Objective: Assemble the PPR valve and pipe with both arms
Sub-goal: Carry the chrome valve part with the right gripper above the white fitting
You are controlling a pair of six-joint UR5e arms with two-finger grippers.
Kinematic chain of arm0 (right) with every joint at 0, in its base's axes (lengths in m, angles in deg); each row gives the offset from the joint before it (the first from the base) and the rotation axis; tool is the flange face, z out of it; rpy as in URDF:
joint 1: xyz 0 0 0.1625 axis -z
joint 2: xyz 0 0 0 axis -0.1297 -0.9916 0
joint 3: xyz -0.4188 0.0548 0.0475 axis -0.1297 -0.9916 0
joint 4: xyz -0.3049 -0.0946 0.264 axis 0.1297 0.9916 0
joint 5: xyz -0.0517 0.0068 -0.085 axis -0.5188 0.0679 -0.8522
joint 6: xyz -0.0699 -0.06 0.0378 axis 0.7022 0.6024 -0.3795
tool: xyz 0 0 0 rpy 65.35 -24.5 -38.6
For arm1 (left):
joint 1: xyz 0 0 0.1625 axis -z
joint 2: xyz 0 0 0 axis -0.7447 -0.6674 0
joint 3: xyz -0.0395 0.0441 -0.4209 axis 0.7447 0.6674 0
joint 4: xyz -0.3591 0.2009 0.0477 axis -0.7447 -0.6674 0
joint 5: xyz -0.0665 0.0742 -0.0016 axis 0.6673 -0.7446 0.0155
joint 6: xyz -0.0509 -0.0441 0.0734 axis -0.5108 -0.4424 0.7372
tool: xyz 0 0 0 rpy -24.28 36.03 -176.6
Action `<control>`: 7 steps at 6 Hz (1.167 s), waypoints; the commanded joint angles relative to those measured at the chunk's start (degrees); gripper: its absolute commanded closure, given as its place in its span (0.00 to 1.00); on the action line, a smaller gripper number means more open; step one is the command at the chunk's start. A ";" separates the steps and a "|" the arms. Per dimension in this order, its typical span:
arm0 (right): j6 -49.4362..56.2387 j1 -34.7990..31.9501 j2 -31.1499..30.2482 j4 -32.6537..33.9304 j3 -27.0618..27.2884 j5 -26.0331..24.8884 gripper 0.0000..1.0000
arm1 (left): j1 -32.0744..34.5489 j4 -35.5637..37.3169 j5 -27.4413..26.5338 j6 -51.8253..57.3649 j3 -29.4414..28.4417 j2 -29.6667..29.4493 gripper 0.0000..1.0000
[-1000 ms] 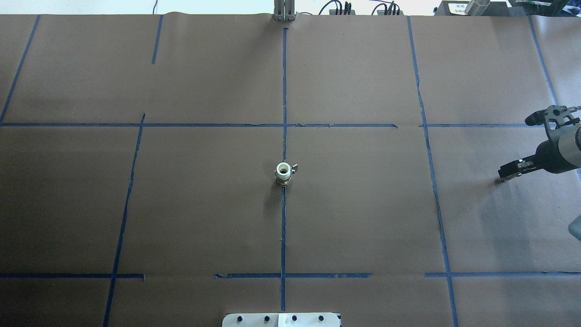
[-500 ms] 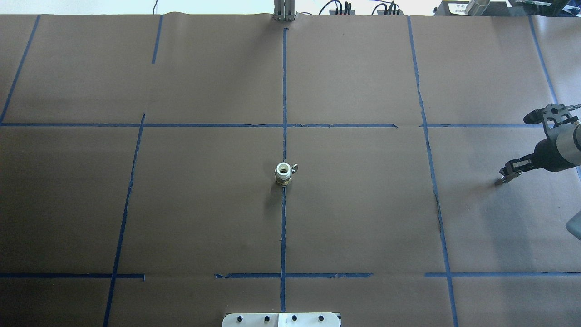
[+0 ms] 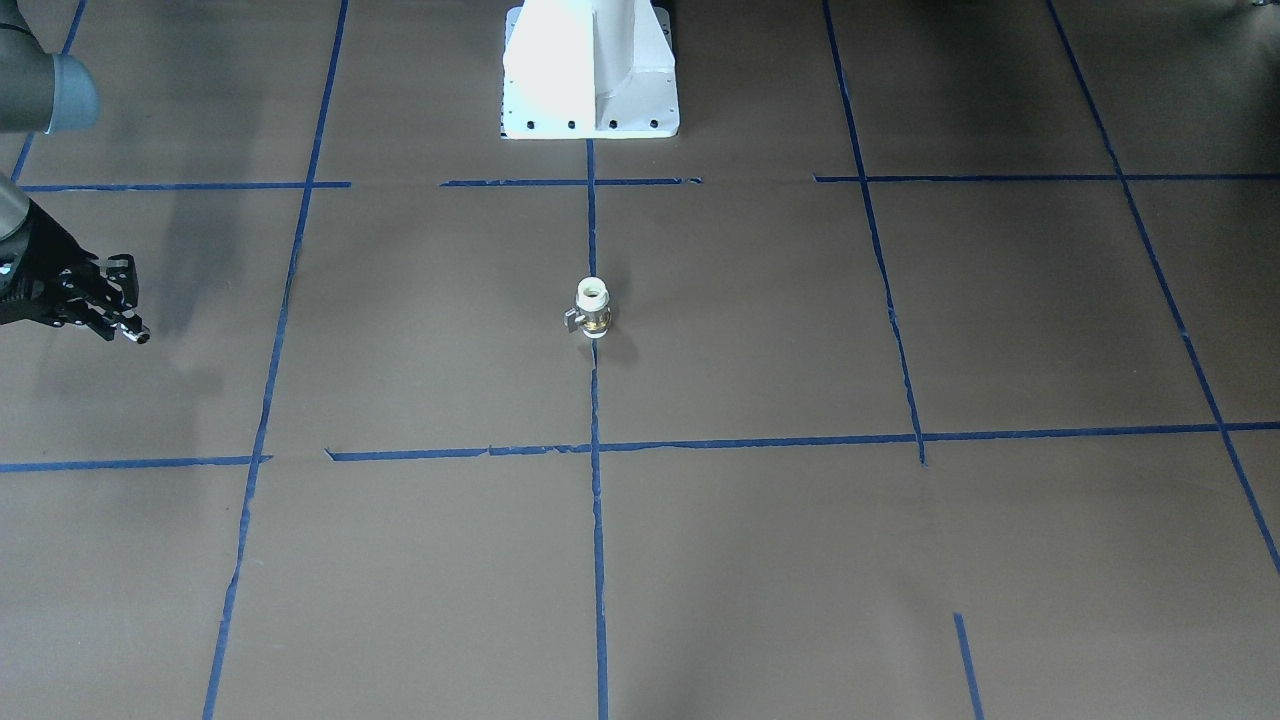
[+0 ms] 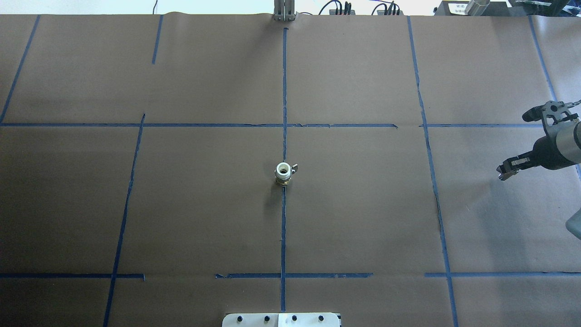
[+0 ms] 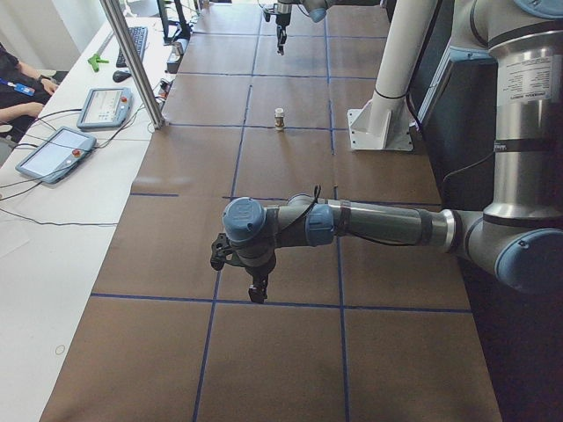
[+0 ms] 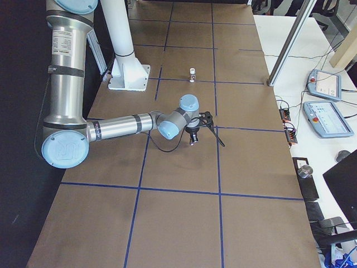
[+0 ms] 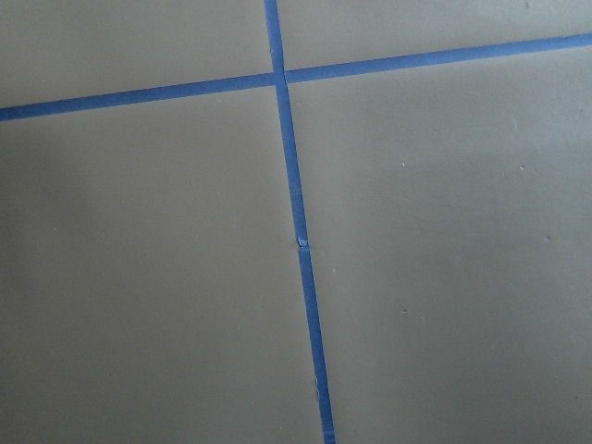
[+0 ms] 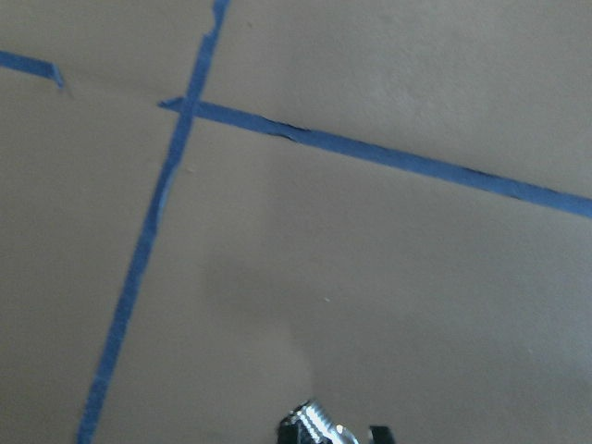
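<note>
The PPR valve (image 4: 283,173) stands upright at the table's centre on a blue tape line, with its small lever to one side. It also shows in the front view (image 3: 593,307) and in the left side view (image 5: 280,118). My right gripper (image 4: 502,174) hovers far to the valve's right, near the table's end, and also shows in the front view (image 3: 132,333). It is shut on the small chrome pipe (image 8: 317,426), whose shiny end shows at the bottom of the right wrist view. My left gripper (image 5: 257,293) points down over the table's left end. I cannot tell whether it is open or shut.
The white pedestal base (image 3: 590,70) stands at the robot's side of the table. An aluminium post (image 4: 284,11) rises at the far edge. Teach pendants (image 6: 329,117) and cables lie on the white side table. Blue tape lines (image 7: 294,213) cross the brown paper.
My right gripper with the pipe has shifted slightly toward the far side and lifted a little. The valve has not moved.
</note>
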 commanded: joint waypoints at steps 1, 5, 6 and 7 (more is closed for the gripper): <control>-0.20 1.24 10.32 7.24 0.84 -0.43 1.00 | 0.01 0.00 0.04 0.00 -0.08 0.09 0.00; -6.23 7.82 32.68 25.83 0.75 -5.34 1.00 | 0.01 0.00 0.04 -1.13 0.00 -0.09 0.00; -10.53 10.54 35.32 25.93 0.75 -7.53 1.00 | 0.01 0.00 0.04 -1.14 -0.08 0.00 0.00; -15.36 13.96 38.91 28.89 0.75 -11.47 1.00 | 0.01 0.00 0.04 -1.14 -0.25 0.00 0.00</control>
